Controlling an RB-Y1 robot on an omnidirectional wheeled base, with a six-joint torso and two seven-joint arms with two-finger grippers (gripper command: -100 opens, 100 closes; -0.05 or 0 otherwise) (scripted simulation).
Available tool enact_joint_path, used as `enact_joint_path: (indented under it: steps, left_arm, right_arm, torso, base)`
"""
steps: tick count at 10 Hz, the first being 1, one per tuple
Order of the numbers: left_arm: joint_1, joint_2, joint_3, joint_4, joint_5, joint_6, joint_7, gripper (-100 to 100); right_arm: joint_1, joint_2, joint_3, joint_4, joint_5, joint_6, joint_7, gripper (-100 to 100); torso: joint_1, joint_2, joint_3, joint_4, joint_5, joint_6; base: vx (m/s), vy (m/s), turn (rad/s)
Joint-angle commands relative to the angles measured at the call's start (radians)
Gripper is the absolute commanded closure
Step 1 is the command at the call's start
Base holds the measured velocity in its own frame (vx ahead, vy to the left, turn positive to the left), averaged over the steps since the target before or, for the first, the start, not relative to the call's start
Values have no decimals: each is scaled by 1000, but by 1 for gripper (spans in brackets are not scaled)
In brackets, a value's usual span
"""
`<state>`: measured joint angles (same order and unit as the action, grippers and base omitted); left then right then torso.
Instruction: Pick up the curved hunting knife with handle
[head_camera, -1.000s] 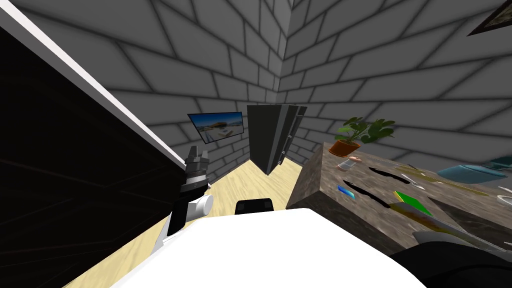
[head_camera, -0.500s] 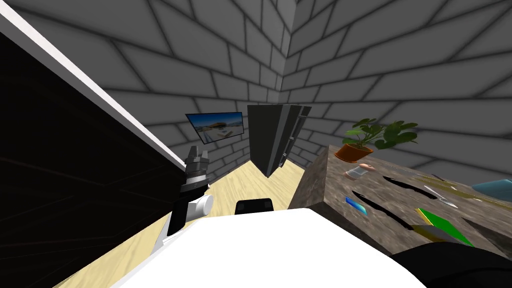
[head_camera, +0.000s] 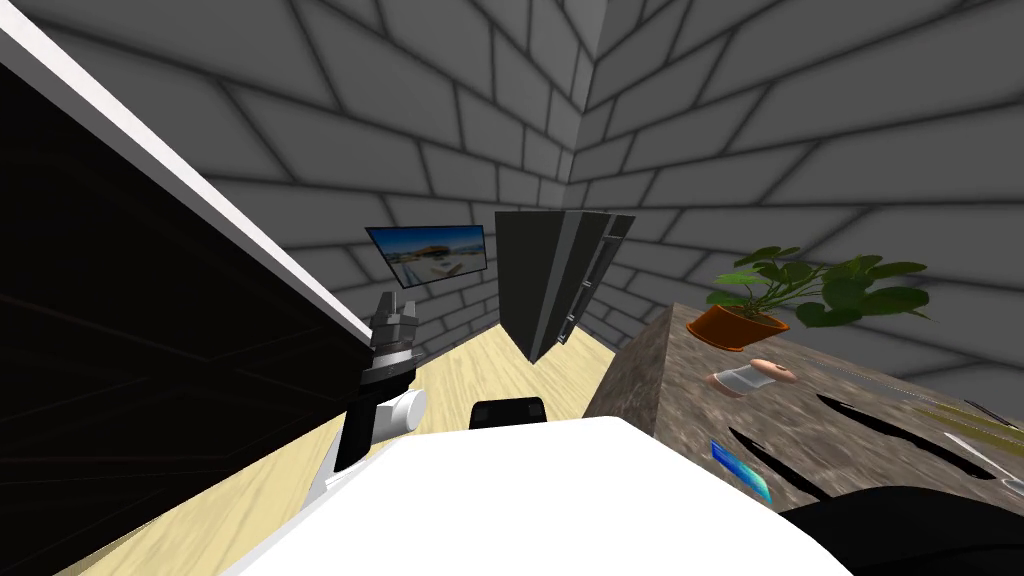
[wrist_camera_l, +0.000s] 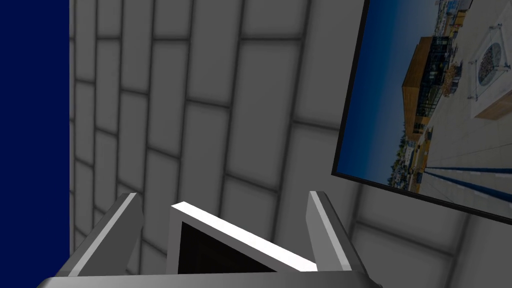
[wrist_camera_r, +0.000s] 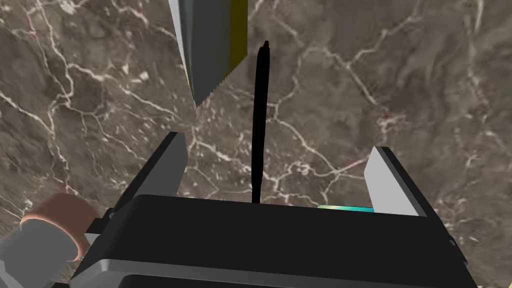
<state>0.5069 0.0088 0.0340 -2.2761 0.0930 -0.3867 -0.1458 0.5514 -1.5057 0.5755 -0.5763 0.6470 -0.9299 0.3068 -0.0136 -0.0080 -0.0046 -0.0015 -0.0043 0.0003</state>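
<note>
Right gripper (wrist_camera_r: 277, 145) wide open, empty, low over the marble counter (wrist_camera_r: 400, 75), with the thin black knife (wrist_camera_r: 259, 125) running between its fingers. It looks stiff, slim and probably slippery, so grip the handle. Left gripper (head_camera: 395, 318) idles open.

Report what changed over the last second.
My view moved forward, so the counter and plant slid right in the head picture; they did not move themselves. Nothing was taken or let go. The left pincer stays raised and open; the right pincer is open over the black knife.
</note>
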Motion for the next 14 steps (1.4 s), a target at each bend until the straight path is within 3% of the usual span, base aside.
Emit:
enact_joint_path:
  steps: [1,2,4,5,6,7,8,9,13,14]
  left_arm:
    - [0,0,0,0,0,0,0,0]
    - [0,0,0,0,0,0,0,0]
    - [0,0,0,0,0,0,0,0]
    - [0,0,0,0,0,0,0,0]
    - [0,0,0,0,0,0,0,0]
    - [0,0,0,0,0,0,0,0]
    - [0,0,0,0,0,0,0,0]
    - [0,0,0,0,0,0,0,0]
    - [0,0,0,0,0,0,0,0]
    - [0,0,0,0,0,0,0,0]
  right_arm:
    - [-11,34,11,-18,4,-13,10,-100]
    - [-11,34,11,-1,4,-13,10,-100]
    - [-4,29,9,-22,1,-11,9,-100]
    - [-3,29,9,-25,0,-8,7,0]
    - [-5,59,13,-19,6,14,11,-100]
    - [-6,77,16,-16,9,28,14,-100]
    - [-21,74,18,-1,14,11,15,-100]
    - [-22,77,19,2,16,13,16,100]
    - [-22,77,20,1,15,11,15,100]
    - [-22,77,20,1,16,11,15,0]
  torso:
    - [0,0,0,0,0,0]
    - [3,1,0,0,0,0]
    - [12,7,4,2,3,1]
    - [14,8,5,2,4,1]
    - [14,9,5,2,4,1]
    - [13,9,5,2,3,1]
    - [12,9,5,2,3,1]
    - [13,9,5,2,4,1]
    - [11,9,5,2,3,0]
    - [11,9,5,2,3,0]
  base:
    - [110,-145,78]
    - [49,-80,25]
    - [-1,-10,-4]
    - [0,0,0]
    - [4,-21,70]
    - [2,-36,72]
    - [0,-16,13]
    - [0,0,0]
    - [0,1,-3]
    - [0,0,0]
